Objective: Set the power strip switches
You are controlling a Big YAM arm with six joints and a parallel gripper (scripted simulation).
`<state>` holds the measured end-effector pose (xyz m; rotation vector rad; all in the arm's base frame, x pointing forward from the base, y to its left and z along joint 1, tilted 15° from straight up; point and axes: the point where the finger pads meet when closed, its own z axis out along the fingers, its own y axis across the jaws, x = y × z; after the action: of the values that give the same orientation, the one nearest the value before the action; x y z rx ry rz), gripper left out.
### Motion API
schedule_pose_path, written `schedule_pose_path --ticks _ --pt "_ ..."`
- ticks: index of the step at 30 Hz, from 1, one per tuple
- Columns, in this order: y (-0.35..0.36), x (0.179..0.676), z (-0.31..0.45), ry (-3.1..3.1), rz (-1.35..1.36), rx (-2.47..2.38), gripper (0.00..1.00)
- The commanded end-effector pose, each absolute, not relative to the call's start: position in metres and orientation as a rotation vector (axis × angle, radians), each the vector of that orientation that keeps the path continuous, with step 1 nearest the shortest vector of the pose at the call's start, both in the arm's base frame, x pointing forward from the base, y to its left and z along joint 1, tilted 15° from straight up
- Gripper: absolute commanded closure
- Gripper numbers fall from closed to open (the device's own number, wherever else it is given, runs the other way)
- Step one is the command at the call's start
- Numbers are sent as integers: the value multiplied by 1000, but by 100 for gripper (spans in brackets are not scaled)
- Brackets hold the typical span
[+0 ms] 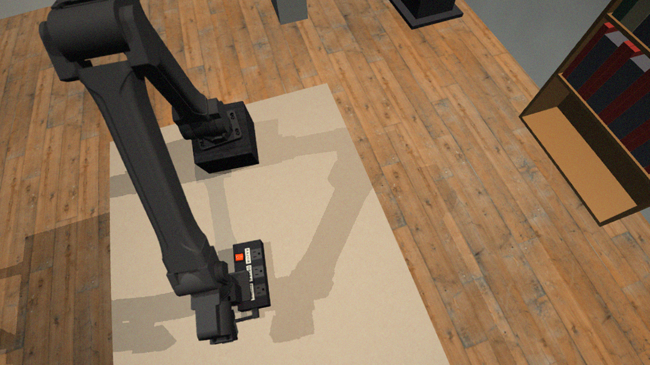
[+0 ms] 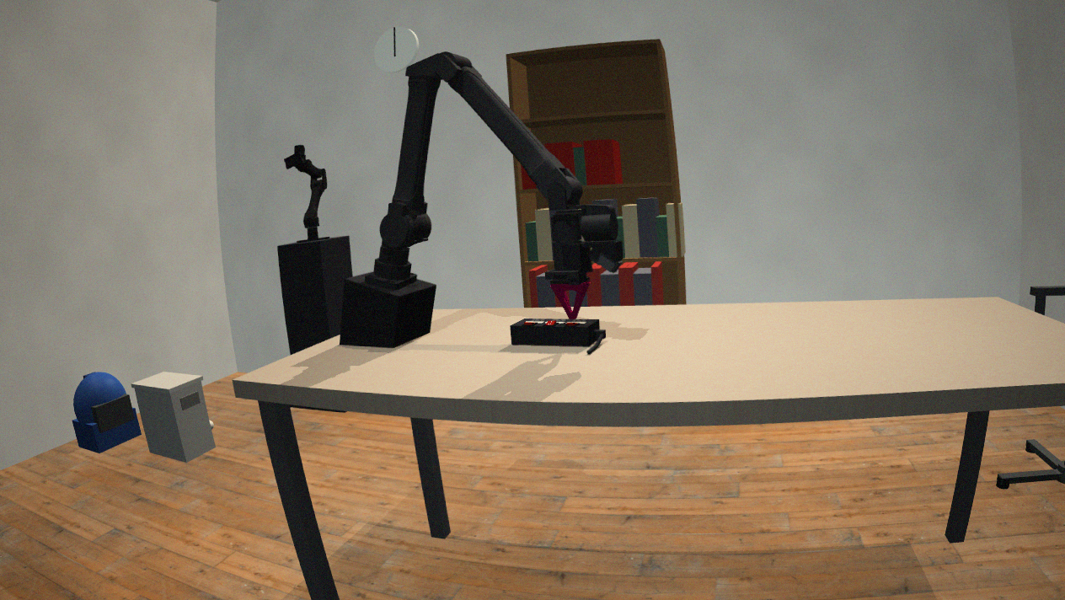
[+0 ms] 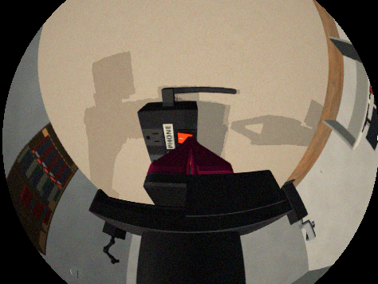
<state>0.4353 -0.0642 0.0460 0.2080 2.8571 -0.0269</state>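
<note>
The black power strip (image 1: 262, 256) (image 2: 548, 334) (image 3: 169, 116) lies flat on the table, right way up, its outlets and labels facing up. The orange RAZOR switch (image 1: 238, 257) shows in the top view; its tilt is too small to tell. The orange PHONE switch (image 3: 184, 137) shows beside the PHONE label (image 3: 168, 136) in the wrist view, partly behind the fingertips. The DRYER switch is hidden by the arm in the top view and by the gripper in the wrist view. My gripper (image 2: 572, 318) (image 3: 190, 140) is shut and empty, its magenta tips pointing down at the strip's PHONE end, at or just above its top.
A short black cord (image 1: 247, 316) (image 2: 595, 342) (image 3: 211, 90) sticks out of the strip's PHONE end. The arm's black base block (image 1: 229, 161) (image 2: 387, 316) stands on the table (image 1: 334, 361) (image 2: 819, 350) beyond the strip's RAZOR end. A bookshelf (image 1: 576, 156) (image 2: 596, 82) stands behind the table.
</note>
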Motion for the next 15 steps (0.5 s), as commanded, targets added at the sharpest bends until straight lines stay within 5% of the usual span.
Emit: schedule_pose_path --ticks 1,15 --pt "-62 436 47 2846 -24 206 100" --pt "-59 429 48 2838 -23 205 100"
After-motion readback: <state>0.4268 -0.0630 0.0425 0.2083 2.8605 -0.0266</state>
